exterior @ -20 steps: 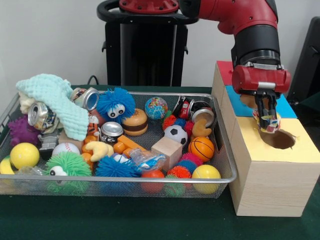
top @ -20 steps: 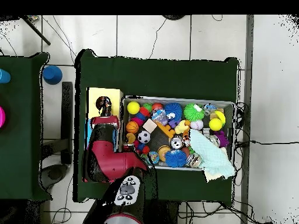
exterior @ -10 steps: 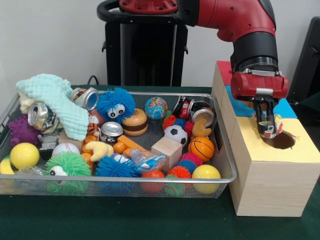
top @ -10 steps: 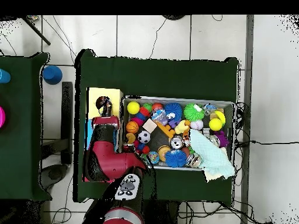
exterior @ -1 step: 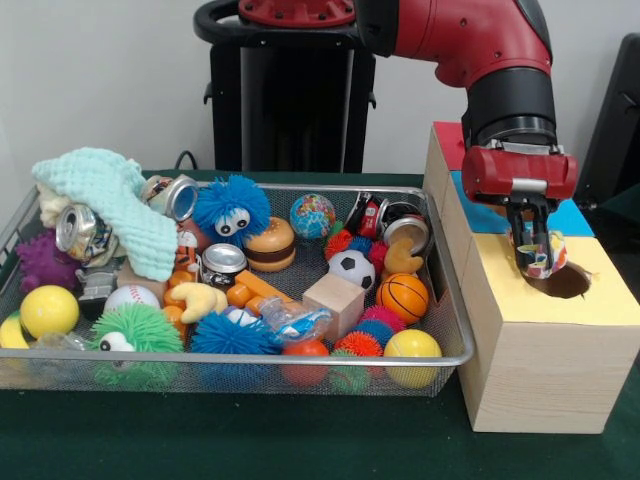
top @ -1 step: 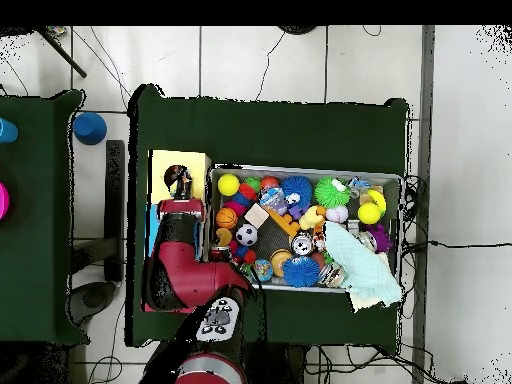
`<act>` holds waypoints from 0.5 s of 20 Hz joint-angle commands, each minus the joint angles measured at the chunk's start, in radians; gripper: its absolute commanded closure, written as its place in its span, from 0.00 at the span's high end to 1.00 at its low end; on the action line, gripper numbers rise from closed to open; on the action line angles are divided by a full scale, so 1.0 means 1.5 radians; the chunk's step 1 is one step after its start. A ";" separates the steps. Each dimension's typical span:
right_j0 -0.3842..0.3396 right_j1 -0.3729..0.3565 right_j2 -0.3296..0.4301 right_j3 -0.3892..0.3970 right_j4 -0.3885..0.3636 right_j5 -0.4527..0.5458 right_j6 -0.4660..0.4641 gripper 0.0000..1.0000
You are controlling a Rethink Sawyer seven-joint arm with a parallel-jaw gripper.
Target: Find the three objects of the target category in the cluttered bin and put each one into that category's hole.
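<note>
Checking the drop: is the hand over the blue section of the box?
No, the hand holds a small colourful object over the hole in the yellow section.

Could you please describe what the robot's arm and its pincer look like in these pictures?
The arm is glossy red with a black cylindrical wrist section. Below it sits a red, rounded block with a silver plate, from which the pincer hangs on thin dark fingers. No loose cables show.

Held thing [exterior @ -1 step: 541,255]: I can't tell what it is, the gripper [exterior @ -1 step: 533,262] covers most of it.
Bin [exterior @ -1 step: 452,330]: cut off at the left edge.
Hole [exterior @ -1 step: 562,283]: inside too dark.
</note>
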 commanded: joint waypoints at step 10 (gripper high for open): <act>-0.001 0.044 0.082 -0.041 0.033 -0.013 0.164 0.00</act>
